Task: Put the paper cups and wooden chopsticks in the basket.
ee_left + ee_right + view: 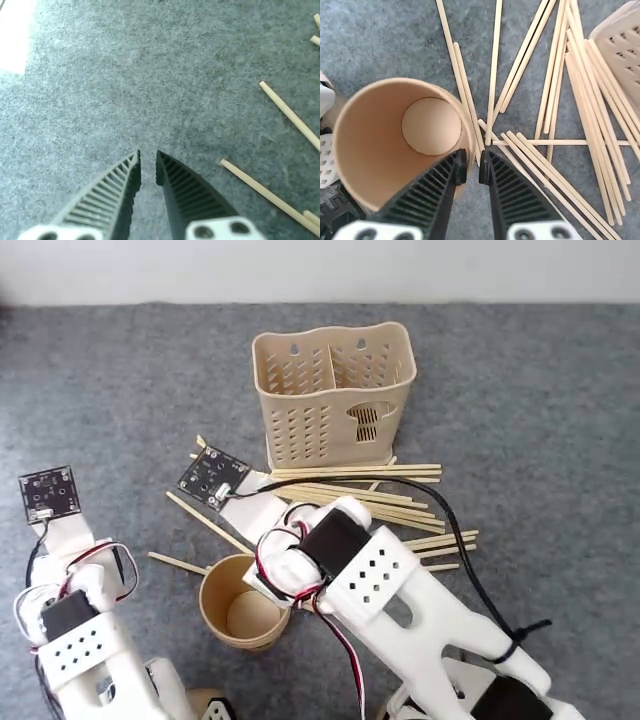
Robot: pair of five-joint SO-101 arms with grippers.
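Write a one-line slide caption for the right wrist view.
Right gripper pinching the cup rim, chopsticks strewn over the carpet beside the basket.

basket (pixel 330 405) beige, slotted-hole pattern | paper cup (pixel 245 618) tan | chopsticks (pixel 350 472) pale wood | bench (pixel 540 390) grey, speckled | fingers (pixel 515 200) dark grey, ribbed

Tan paper cup (pixel 243 617) upright, chopsticks (pixel 362 474) strewn flat btwn it & beige basket (pixel 318 427).

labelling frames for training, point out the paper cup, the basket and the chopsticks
paper cup (pixel 250 618), high view, inner bottom
basket (pixel 318 430), high view, front wall
chopsticks (pixel 350 473), high view, sticks lying nearest the basket
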